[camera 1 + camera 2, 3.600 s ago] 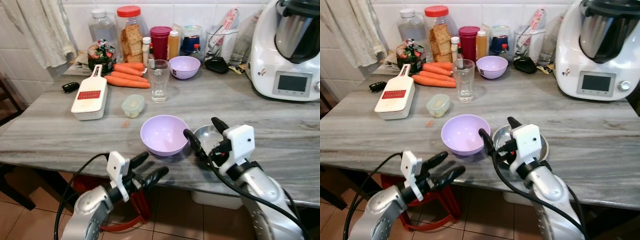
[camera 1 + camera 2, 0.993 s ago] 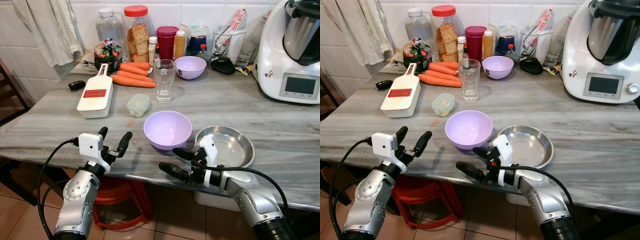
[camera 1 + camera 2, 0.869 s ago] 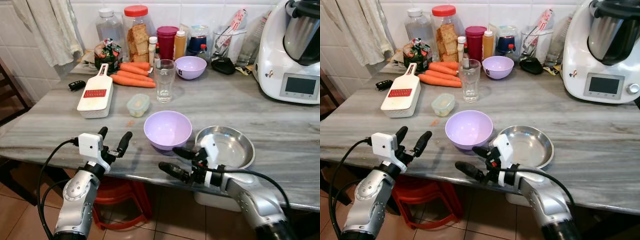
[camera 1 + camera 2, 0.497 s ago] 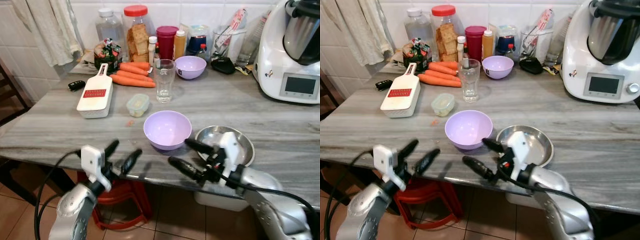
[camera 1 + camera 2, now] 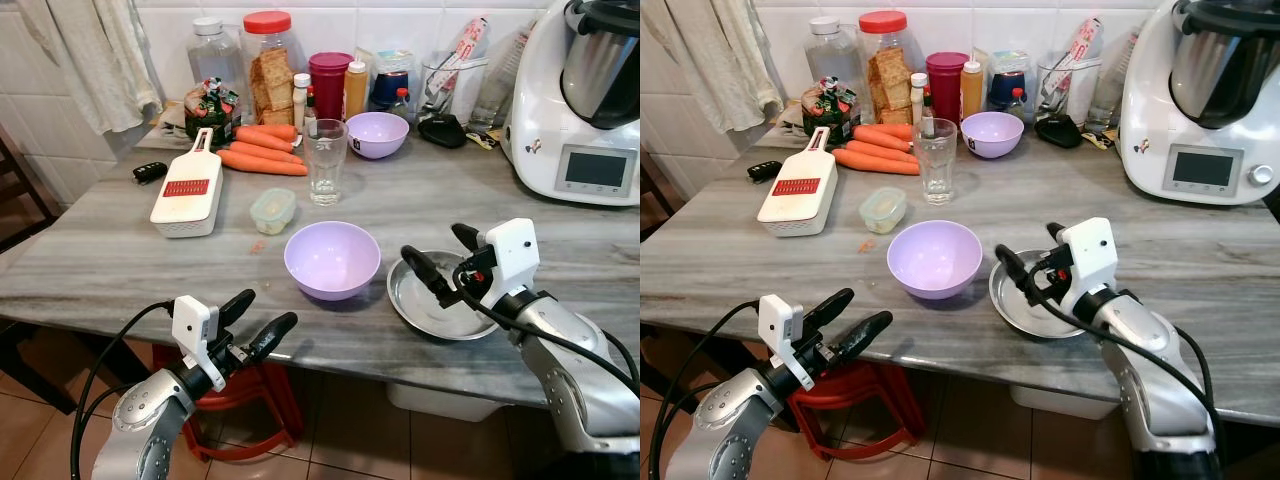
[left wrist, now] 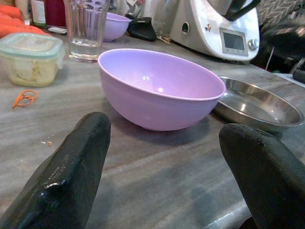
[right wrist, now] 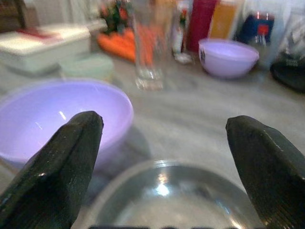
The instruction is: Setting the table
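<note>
A large purple bowl (image 5: 331, 260) sits near the table's front edge, with a shallow steel dish (image 5: 440, 298) just to its right. My right gripper (image 5: 433, 241) hovers open over the dish, holding nothing. In the right wrist view its fingers (image 7: 52, 167) frame the steel dish (image 7: 167, 200) and the purple bowl (image 7: 52, 119). My left gripper (image 5: 270, 307) is open and empty, just above the table's front edge, left of the bowl. In the left wrist view it faces the purple bowl (image 6: 159, 88) and the dish (image 6: 257, 105).
Behind the bowl stand a drinking glass (image 5: 326, 160), a small lidded container (image 5: 272, 210), a white slicer (image 5: 185, 195), carrots (image 5: 258, 150) and a smaller purple bowl (image 5: 377, 133). Jars and bottles line the wall. A white kitchen machine (image 5: 590, 100) fills the back right. A red stool (image 5: 235, 395) stands under the table.
My right gripper has moved from near the table's front edge to above the steel dish. My left gripper has shifted a little. Both stay open.
</note>
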Robot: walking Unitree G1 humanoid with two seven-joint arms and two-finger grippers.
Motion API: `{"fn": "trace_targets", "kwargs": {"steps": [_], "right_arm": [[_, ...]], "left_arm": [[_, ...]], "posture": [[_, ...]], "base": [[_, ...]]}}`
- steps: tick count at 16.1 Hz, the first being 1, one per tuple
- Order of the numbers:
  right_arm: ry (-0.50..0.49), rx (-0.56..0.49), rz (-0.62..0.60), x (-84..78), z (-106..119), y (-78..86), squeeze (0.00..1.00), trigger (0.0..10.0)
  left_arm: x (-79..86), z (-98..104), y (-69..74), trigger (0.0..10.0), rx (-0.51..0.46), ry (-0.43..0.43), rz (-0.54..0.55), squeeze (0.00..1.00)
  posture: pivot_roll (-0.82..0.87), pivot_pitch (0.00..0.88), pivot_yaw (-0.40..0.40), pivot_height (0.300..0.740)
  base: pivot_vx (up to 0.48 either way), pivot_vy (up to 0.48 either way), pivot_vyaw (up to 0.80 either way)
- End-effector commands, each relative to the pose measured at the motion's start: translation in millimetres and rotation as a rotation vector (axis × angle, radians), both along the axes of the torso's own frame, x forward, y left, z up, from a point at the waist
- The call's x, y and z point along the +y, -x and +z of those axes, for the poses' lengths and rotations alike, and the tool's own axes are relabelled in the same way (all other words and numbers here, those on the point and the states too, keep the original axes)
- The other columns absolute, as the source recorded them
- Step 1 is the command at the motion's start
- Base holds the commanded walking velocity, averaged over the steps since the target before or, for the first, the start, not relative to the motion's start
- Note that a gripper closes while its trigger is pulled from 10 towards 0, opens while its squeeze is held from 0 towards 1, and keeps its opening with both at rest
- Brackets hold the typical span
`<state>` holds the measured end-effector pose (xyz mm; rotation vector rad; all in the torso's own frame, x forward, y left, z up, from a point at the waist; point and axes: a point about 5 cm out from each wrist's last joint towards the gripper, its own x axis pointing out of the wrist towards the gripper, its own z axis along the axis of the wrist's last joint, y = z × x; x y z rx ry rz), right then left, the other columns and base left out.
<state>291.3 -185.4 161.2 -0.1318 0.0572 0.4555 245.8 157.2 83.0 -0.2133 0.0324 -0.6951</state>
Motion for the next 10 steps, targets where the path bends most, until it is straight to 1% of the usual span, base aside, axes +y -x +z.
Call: {"fn": "trace_targets", "kwargs": {"steps": [1, 3, 5, 6, 7, 10], "right_arm": [[0.03, 0.018, -0.013, -1.4, -1, -5.3, 0.0, 10.0], [0.076, 0.074, -0.061, -10.9, -4, -15.6, 0.0, 10.0], [0.095, 0.102, -0.091, -16.0, -8, -18.5, 0.0, 10.0], [0.113, 0.144, -0.108, -21.1, -13, -20.5, 0.0, 10.0], [0.118, 0.18, -0.111, -23.3, -18, -21.5, 0.0, 10.0], [0.122, 0.24, -0.1, -24.2, -30, -23.4, 0.0, 10.0]], "left_arm": [[-0.8, 4, -1.4, 10.0, -0.008, -0.014, -0.016, 0.0], [-1.7, 3, -0.3, 10.0, -0.005, -0.017, -0.022, 0.0], [-1.4, 3, 0.5, 10.0, -0.004, -0.016, -0.023, 0.0], [-1.1, 3, 1.4, 10.0, -0.003, -0.015, -0.022, 0.0], [-1.1, 3, 1.9, 10.0, -0.001, -0.014, -0.024, 0.0], [-2.0, 3, 2.7, 10.0, 0.004, -0.016, -0.045, 0.0]], "posture": [[-0.08, 0.0, 0.046, 0.74], [-0.07, 0.0, 0.041, 0.74], [-0.07, 0.0, 0.034, 0.74], [-0.07, 0.0, 0.033, 0.74], [-0.07, 0.0, 0.035, 0.74], [-0.07, 0.0, 0.035, 0.74]], "base": [[0.0, 0.0, 0.0], [0.0, 0.0, 0.0], [0.0, 0.0, 0.0], [0.0, 0.0, 0.0], [0.0, 0.0, 0.0], [0.0, 0.0, 0.0]]}}
